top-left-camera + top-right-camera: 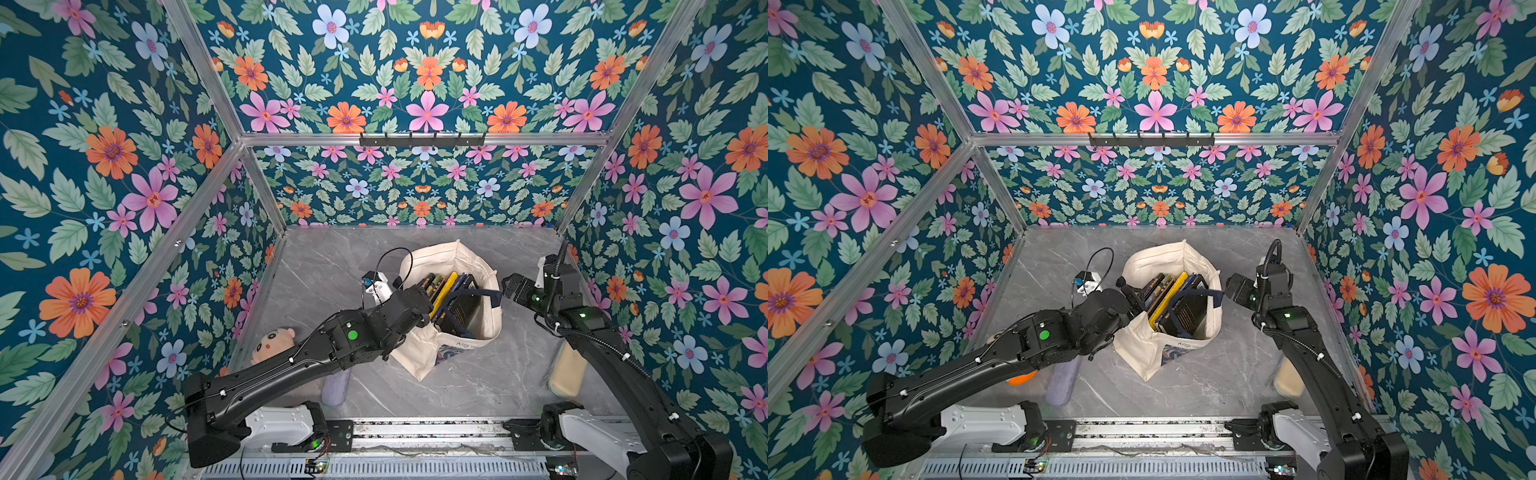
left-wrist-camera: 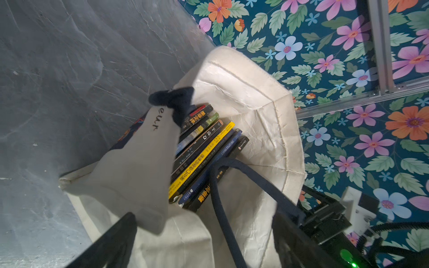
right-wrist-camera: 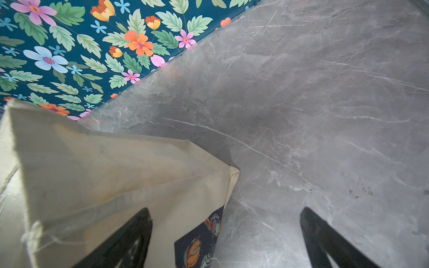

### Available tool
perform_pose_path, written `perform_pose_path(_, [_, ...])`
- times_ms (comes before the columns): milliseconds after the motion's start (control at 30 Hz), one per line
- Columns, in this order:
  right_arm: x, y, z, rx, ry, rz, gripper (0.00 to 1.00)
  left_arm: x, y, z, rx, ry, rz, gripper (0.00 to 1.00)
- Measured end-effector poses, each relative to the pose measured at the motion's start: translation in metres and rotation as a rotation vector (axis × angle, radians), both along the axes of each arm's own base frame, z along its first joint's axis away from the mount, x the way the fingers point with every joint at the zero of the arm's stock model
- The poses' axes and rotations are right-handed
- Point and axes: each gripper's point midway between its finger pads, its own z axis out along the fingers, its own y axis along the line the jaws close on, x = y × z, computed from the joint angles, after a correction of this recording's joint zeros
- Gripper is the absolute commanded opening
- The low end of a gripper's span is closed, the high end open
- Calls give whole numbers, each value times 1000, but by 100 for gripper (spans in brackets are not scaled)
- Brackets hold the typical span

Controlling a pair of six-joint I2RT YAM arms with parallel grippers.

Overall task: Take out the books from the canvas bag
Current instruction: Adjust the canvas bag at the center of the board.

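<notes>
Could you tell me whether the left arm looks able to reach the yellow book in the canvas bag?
Probably yes: the canvas bag gapes open and the yellow book shows its spine ahead of the open left end effector, though a navy handle crosses nearby.

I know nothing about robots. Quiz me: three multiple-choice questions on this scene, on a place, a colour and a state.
1. Where are the books? A) in the canvas bag B) on the table C) on the wall
2. The bag's handles are: A) red B) navy C) green
3. The right arm's fingers are: A) open B) shut on a book C) shut on a handle

A: their spines show inside the open bag.
B: a dark blue handle loops over the books.
A: both stand wide apart, gripping nothing.
</notes>
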Motion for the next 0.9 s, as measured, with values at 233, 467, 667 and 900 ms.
perform_pose_path(233, [-1,0,2,-6,-7,0,99,-8,-4,9,4,16,-4,97])
perform_pose_path(467, [-1,2,1,-7,-4,6,99,-6,-6,-8,72,51,14,98])
perform_pose_path(667, [-2,4,1,-12,-3,12,99,1,-9,-24,128,71,30,95])
perform_pose_path(900, [-2,4,1,-25,-5,22,99,19,4,-55,186,117,76,82])
